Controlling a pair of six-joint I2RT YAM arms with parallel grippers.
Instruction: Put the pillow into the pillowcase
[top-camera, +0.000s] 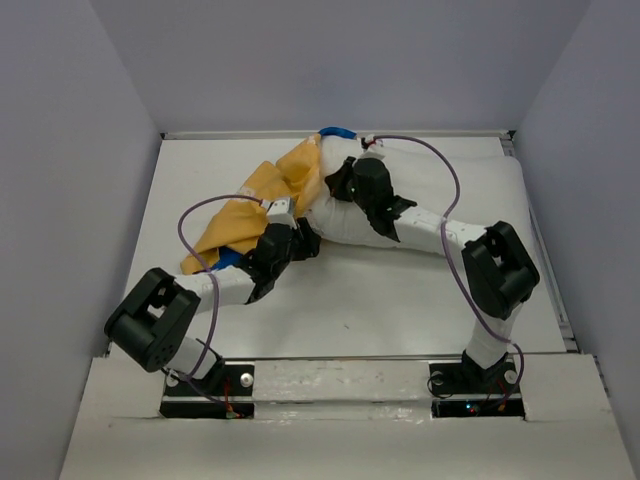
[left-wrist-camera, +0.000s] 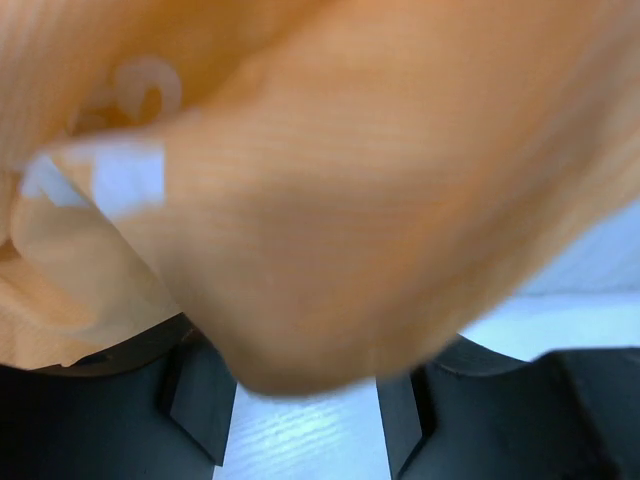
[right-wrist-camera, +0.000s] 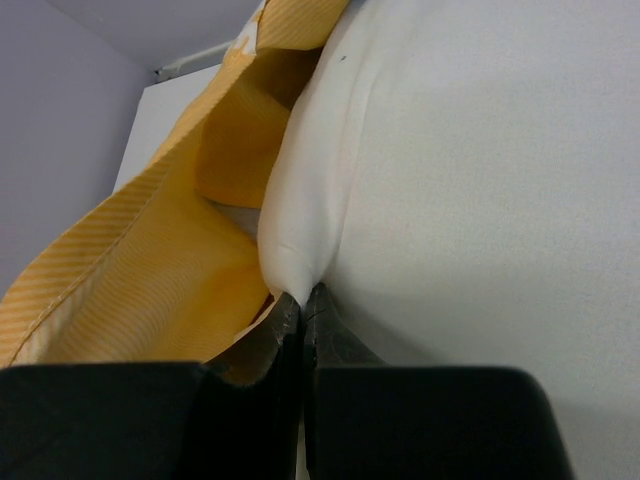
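Note:
The white pillow (top-camera: 335, 218) lies across the middle of the table, its left end tucked into the yellow-orange pillowcase (top-camera: 250, 200). My right gripper (top-camera: 340, 182) reaches over the pillow. In the right wrist view the right gripper (right-wrist-camera: 303, 295) is shut, pinching a fold of the pillow (right-wrist-camera: 480, 180) beside the pillowcase mouth (right-wrist-camera: 150, 270). My left gripper (top-camera: 296, 232) sits at the pillowcase's near edge. In the left wrist view the left gripper (left-wrist-camera: 305, 400) has its jaws apart, with blurred pillowcase cloth (left-wrist-camera: 350, 200) hanging over them and bare table between the fingers (left-wrist-camera: 200, 400).
The white table (top-camera: 380, 300) is boxed in by grey walls on three sides. A blue patch of the pillowcase (top-camera: 338, 131) shows at the far edge. Both arm bases stand at the near edge, with cables looping over the arms.

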